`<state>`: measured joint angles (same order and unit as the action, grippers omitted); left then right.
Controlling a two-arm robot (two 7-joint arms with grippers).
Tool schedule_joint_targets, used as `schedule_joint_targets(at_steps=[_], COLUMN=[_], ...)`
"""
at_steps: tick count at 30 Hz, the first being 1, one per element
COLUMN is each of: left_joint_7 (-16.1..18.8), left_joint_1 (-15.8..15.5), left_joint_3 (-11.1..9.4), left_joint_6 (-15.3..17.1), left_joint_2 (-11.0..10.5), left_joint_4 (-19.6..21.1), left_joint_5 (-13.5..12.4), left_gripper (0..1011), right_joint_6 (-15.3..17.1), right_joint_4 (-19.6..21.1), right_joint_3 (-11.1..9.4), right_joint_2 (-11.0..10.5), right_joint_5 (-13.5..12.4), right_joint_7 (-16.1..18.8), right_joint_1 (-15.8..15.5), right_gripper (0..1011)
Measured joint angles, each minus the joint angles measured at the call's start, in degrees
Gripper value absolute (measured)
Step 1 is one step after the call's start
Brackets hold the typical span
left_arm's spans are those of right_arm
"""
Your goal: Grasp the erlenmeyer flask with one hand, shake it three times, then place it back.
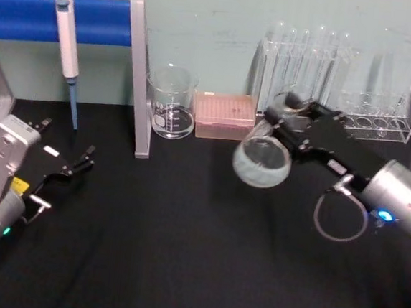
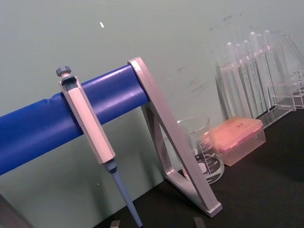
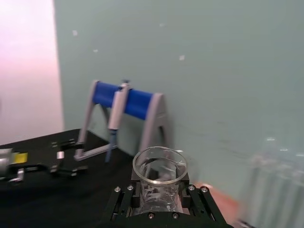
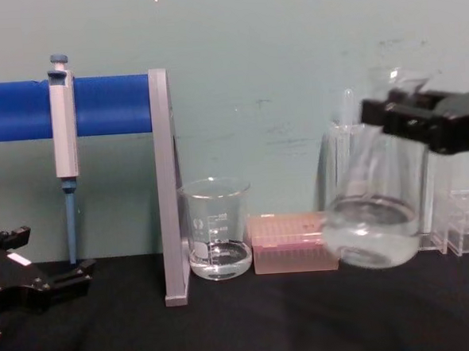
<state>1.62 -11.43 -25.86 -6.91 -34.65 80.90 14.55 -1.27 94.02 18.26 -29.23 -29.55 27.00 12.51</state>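
Head view first: the right gripper [image 1: 287, 120], a blocky black thing on a silver wrist, is pinching the neck of the erlenmeyer flask [image 1: 261, 161]. It holds the flask up off the black table [image 1: 182, 253], tipped so the wide round bottom faces the camera. The neck is mostly lost inside the jaws. Over on the left, the left gripper [image 1: 71, 165] hovers well above the table with its thin black fingers spread. In the back row are a glass beaker [image 1: 172, 102], a pink box [image 1: 225, 115] and clear test tubes [image 1: 307, 58], all a bit hazy.

Left wrist view: a grey-and-blue pipette [image 2: 88, 126] hangs on the blue-barred stand [image 2: 109, 97], its tip running down to the frame's edge. The beaker is partly hidden behind the stand's grey leg.

Right wrist view: you're looking right at the flask's flared rim, clamped between black screw-studded jaws. The body is hidden below them.

Chest view: the flask hangs tilted in front of the test tubes, just beside the pink box. There's clear liquid pooled in its base, and the neck is covered by the gripper. Can't make out its markings.
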Motion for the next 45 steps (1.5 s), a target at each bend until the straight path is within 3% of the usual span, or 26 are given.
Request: schedule_joint_targets(at_steps=[13, 17, 45], left_joint_7=[0.0, 0.0, 0.0], left_joint_1=[0.0, 0.0, 0.0], left_joint_3=[0.0, 0.0, 0.0], left_joint_6=[0.0, 0.0, 0.0], left_joint_2=[0.0, 0.0, 0.0], left_joint_4=[0.0, 0.0, 0.0], left_joint_5=[0.0, 0.0, 0.0], left_gripper=[1001, 1001, 1001], right_joint_6=[1.23, 1.32, 0.83], right_joint_4=[-5.23, -5.95, -6.92], right_joint_3=[7.87, 9.23, 11.31], right_joint_2=[3.23, 3.52, 3.0], right_joint_5=[-0.94, -1.17, -2.29], right_joint_7=[6.92, 7.68, 7.47], right_joint_1=[6.0, 6.89, 8.15], right_gripper=[456, 456, 456])
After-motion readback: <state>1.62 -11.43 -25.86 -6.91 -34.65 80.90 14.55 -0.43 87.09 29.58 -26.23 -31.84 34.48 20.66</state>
